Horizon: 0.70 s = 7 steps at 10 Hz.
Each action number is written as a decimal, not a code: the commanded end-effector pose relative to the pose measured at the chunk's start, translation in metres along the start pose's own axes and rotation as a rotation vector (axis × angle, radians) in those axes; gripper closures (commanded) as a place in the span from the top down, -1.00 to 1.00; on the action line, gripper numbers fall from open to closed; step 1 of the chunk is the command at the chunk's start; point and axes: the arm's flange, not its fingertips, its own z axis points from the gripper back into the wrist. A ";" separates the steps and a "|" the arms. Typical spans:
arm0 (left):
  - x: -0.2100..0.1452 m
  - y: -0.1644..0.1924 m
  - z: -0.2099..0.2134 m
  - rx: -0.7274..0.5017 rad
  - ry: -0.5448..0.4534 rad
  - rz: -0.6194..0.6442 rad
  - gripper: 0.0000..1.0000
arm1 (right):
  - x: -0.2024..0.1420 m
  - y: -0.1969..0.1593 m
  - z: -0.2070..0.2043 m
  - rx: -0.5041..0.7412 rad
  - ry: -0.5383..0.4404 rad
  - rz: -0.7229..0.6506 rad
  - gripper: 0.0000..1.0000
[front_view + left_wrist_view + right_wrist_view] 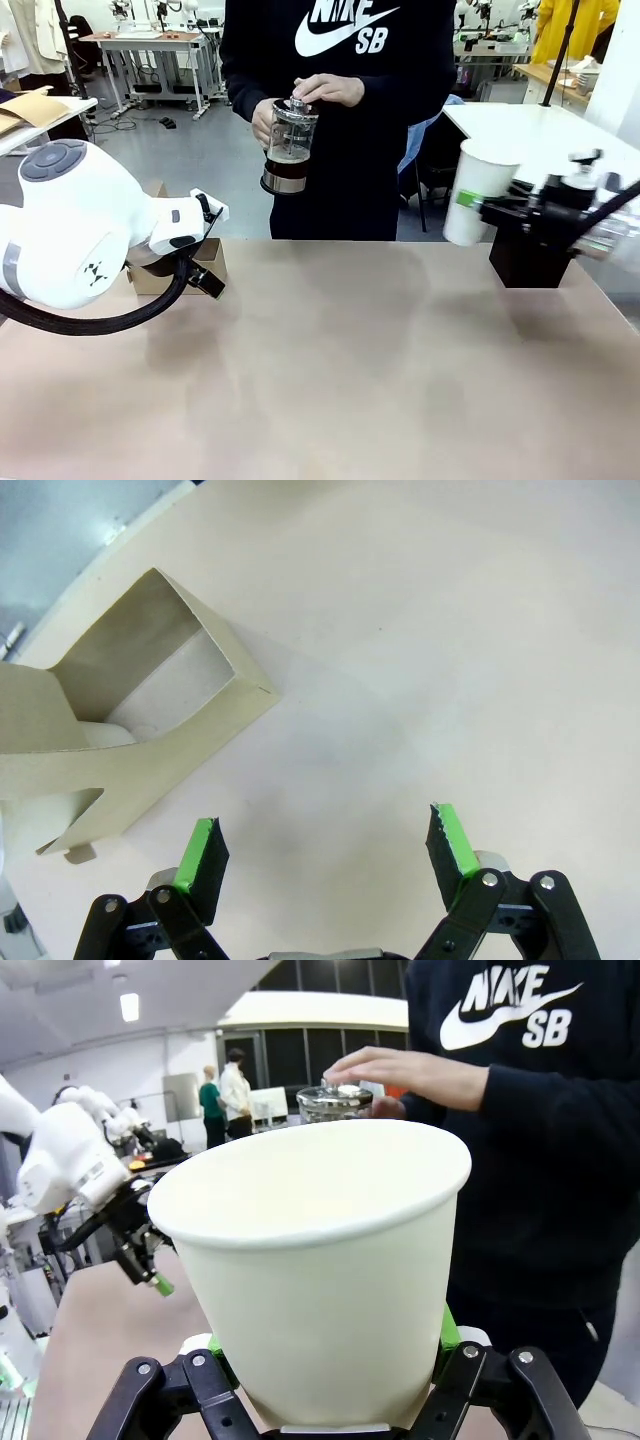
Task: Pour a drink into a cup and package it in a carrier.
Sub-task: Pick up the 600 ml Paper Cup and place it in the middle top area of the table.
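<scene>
A person across the table holds a clear glass jug (288,145) in both hands, with the dark brown drink (286,168) low inside it. In the right wrist view the jug's lid (335,1102) shows under the person's hand (410,1068), behind the cup's rim. My right gripper (472,206) is shut on a white paper cup (478,185), held upright above the table's right side; its fingers clamp the cup (320,1250) around the middle. My left gripper (325,848) is open, hovering over bare table beside the brown cardboard carrier (150,710), which sits at the far left (145,282).
A black cube-shaped box (530,258) stands at the table's far right, under my right arm. My left arm's white body (70,225) covers the back left. The tan tabletop (340,370) spreads across the middle. Other tables and people are in the room behind.
</scene>
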 end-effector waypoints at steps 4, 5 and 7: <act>0.000 0.001 0.000 -0.002 -0.001 0.002 1.00 | -0.046 -0.059 -0.121 -0.086 0.081 -0.049 0.60; 0.000 0.001 0.000 -0.002 -0.001 0.002 1.00 | -0.057 -0.068 -0.129 -0.095 0.081 -0.053 0.60; 0.000 0.001 0.000 -0.002 -0.001 0.002 1.00 | -0.080 -0.084 -0.134 -0.104 0.076 -0.051 0.60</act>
